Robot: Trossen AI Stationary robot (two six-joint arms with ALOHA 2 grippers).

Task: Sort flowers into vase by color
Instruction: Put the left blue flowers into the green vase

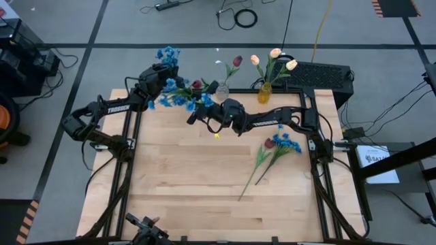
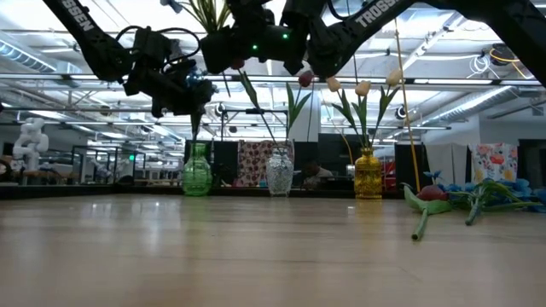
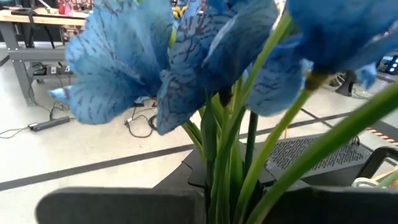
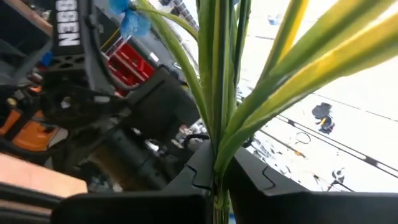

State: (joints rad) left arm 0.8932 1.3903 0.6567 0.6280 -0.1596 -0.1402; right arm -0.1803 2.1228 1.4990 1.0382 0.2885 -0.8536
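My left gripper (image 1: 162, 73) is shut on a bunch of blue flowers (image 1: 167, 54) at the table's far left, above a green vase (image 2: 196, 170). Just right of it, my right gripper (image 1: 194, 114) is shut on the green stems of a second blue-blossomed bunch (image 1: 180, 99). A clear vase (image 2: 279, 173) holds a dark red tulip (image 1: 236, 61). Cream-yellow tulips (image 1: 275, 53) stand in a yellow vase (image 1: 264, 92). A red tulip and blue flowers (image 1: 281, 143) lie on the table at the right. My left gripper pinches the blue bunch's green stems (image 3: 227, 162) between its two fingers, just below the blossoms. The fingers come nearly level from the near left and lie across the stems. The bunch is clear of the table; a stem (image 2: 195, 128) runs down toward the green vase. My right gripper pinches several green stems and long leaves (image 4: 216, 155) together between its two fingers, which lie across them. The fingers come from the table's right side, slanting slightly upward. The bunch is lifted clear of the table, and its leaves (image 2: 205, 13) rise above the gripper.
The three vases stand in a row along the far edge. A black box with a perforated top lies beyond the far right corner. The wooden tabletop (image 1: 197, 184) has bare room in its near half.
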